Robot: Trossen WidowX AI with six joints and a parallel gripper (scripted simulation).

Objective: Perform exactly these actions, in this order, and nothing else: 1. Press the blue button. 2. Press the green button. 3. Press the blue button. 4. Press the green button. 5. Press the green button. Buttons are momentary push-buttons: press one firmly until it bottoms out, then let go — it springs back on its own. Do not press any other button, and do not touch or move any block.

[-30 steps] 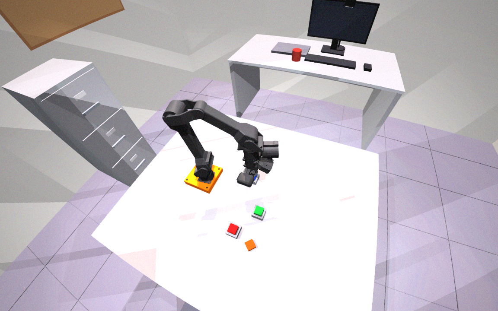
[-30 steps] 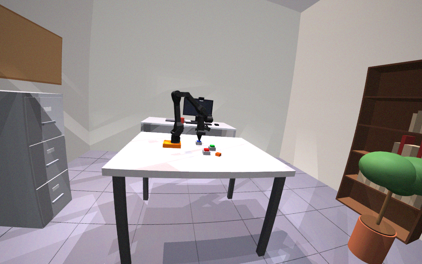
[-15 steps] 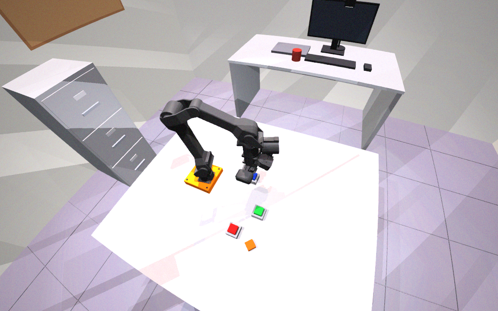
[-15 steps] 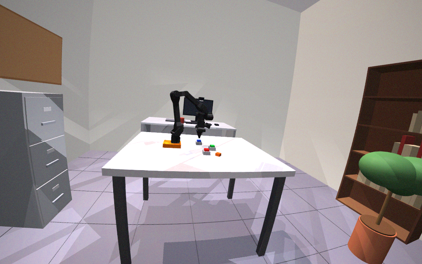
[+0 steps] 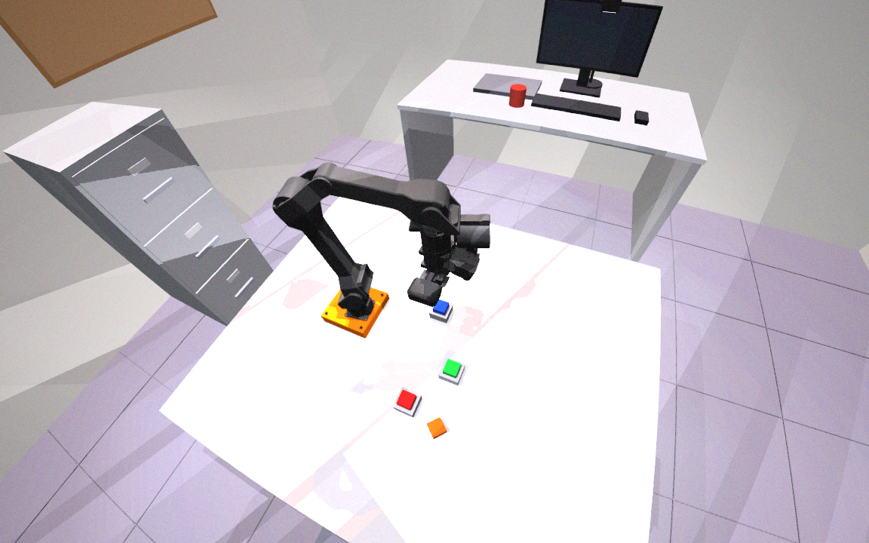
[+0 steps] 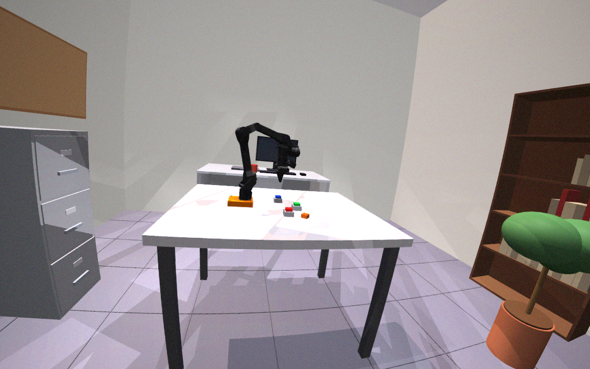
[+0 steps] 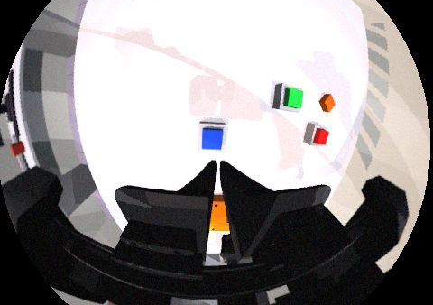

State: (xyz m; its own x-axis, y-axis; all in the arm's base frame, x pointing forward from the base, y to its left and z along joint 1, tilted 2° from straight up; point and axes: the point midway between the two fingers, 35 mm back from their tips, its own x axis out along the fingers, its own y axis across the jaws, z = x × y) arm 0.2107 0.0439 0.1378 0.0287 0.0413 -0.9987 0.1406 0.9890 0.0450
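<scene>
Counter point(image 5: 532, 405) point(image 6: 260, 224) point(image 7: 171, 93): smooth. Arm point(image 5: 373, 188) point(image 6: 244, 151): black, plastic-like, satin finish. Corkboard-like panel point(image 5: 106, 33) point(image 6: 33, 64): matt. Bookshelf point(image 6: 499, 202): wood-like.

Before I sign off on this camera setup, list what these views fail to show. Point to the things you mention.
- Blue button point(image 5: 440, 308) point(image 6: 277, 197) point(image 7: 212, 138), press count: no view displays one.
- Fingertips, top view: hidden behind the gripper's own body.
- Red mug point(image 5: 517, 96) point(image 6: 254, 167) point(image 7: 17, 148), exterior view: partly hidden by the arm.
- Monitor, wrist view: cut off by the round image edge.
- Book titles, exterior view: too small.
</scene>
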